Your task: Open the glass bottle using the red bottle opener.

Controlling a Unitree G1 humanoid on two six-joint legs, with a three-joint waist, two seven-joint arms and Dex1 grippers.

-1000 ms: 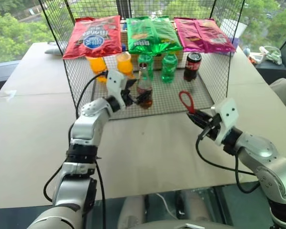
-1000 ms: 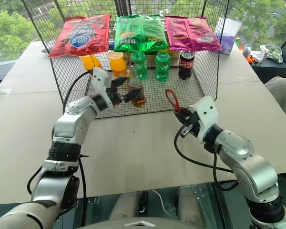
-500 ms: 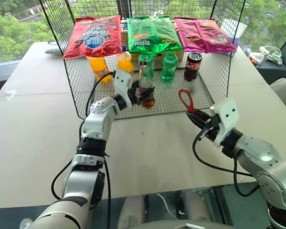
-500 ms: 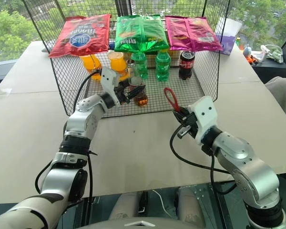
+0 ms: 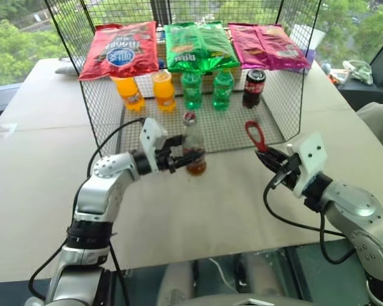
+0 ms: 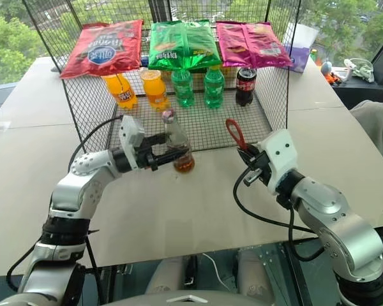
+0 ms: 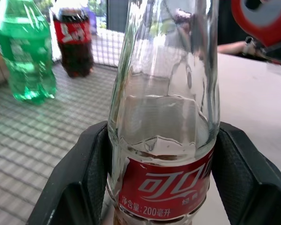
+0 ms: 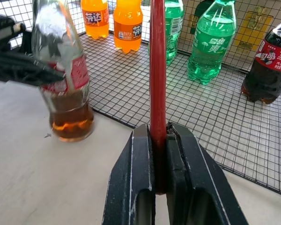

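One glass bottle point(image 5: 193, 148) is what matters, and it's just in front of the front edge of the wire shelf point(image 5: 230, 127), its base over the bare table point(image 5: 198, 217). It leans a little, cap still on, with a bit of brown cola in the bottom. The left gripper point(image 5: 182, 159) has it clamped at the red label band, one black finger point(image 7: 79, 178) on each side of the glass, so that's a solid grip from the side.

Off to the right, well apart from the bottle, the right gripper point(image 6: 247, 157) is squeezed tight on the handle of the red bottle opener point(image 5: 255, 135), whose loop end sticks up and away from the fingers.

Further back on the shelf: two orange soda bottles point(image 5: 147, 92), two green bottles point(image 5: 207, 89) and a dark cola bottle point(image 5: 253, 88), all standing in a row. Three snack bags point(image 5: 195, 44), red, green and pink, lie across the top of the wire cage.
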